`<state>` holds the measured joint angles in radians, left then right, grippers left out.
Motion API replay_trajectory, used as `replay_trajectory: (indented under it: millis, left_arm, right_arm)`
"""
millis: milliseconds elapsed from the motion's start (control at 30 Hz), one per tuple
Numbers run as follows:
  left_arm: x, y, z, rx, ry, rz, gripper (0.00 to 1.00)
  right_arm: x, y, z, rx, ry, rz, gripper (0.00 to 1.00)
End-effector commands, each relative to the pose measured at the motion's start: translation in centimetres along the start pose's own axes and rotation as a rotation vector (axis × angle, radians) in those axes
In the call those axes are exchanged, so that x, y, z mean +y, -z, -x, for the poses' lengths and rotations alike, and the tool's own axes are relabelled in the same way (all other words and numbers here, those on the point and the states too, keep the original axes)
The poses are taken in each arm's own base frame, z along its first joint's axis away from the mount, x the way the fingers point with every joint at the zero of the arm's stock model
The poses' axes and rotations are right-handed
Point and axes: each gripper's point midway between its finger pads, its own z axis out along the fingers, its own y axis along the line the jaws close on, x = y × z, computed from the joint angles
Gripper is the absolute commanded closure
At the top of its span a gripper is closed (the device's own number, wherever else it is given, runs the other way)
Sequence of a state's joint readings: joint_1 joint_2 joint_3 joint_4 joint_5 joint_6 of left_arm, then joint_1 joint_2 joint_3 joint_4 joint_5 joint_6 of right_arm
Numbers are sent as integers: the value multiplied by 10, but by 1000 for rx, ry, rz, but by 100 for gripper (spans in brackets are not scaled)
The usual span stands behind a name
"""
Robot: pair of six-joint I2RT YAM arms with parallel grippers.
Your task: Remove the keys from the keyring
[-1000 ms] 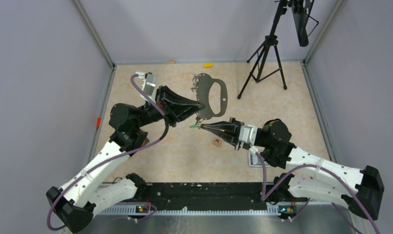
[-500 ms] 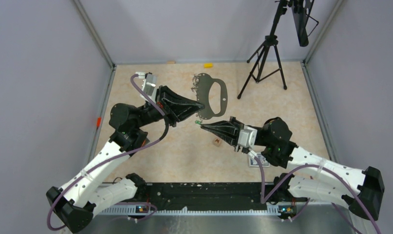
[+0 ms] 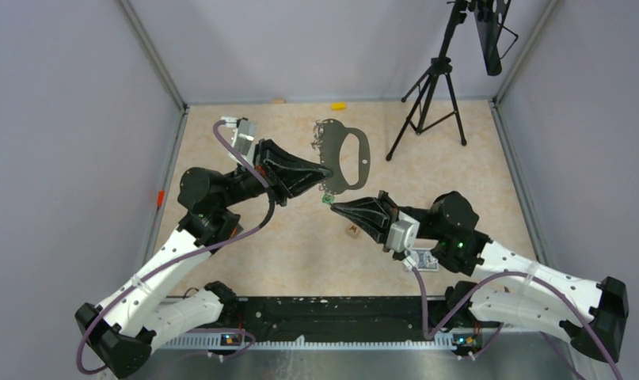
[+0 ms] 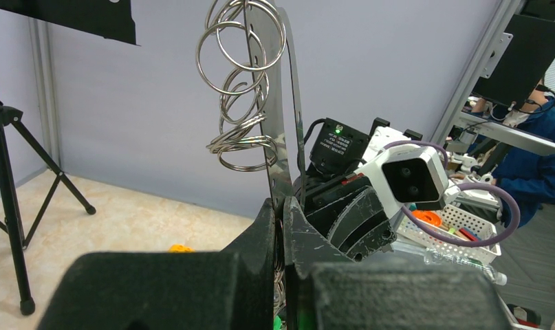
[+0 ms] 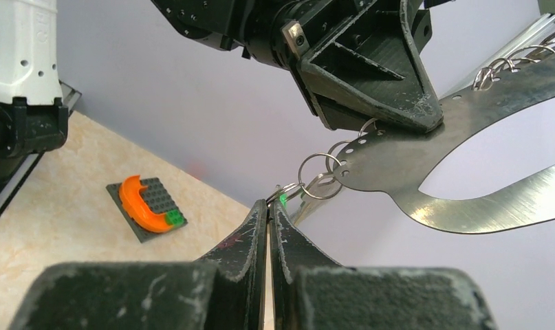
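At 5 o'clock the right gripper (image 3: pixel 332 205) has its fingers pressed together, pinching the green key (image 5: pixel 283 199) at their tips. That key hangs from one of the small rings (image 4: pixel 243 142) at the keyring's (image 3: pixel 364 161) 7 o'clock end. From 9 o'clock, the left gripper (image 3: pixel 327 169) clamps the keyring's edge, holding it up. No key looks freed yet, so all the removal is left.

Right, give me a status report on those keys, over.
Left end effector shut on keyring, held aloft. Right end effector shut on green key, not yet freed. Nothing in the way.
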<state>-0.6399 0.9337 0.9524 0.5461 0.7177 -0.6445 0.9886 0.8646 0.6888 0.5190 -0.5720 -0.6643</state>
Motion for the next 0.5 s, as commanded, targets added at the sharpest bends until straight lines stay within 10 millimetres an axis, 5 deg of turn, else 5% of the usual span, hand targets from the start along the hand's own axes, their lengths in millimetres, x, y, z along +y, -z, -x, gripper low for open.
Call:
replay_trajectory:
  millis: [0, 467]
  left_arm:
    - [-11, -3, 21, -48, -52, -24, 100]
    - [-12, -2, 20, -42, -46, -31, 100]
  right_arm:
    - [-15, 1, 24, -41, 104, -18, 100]
    - [-27, 0, 31, -33, 191, -25, 100]
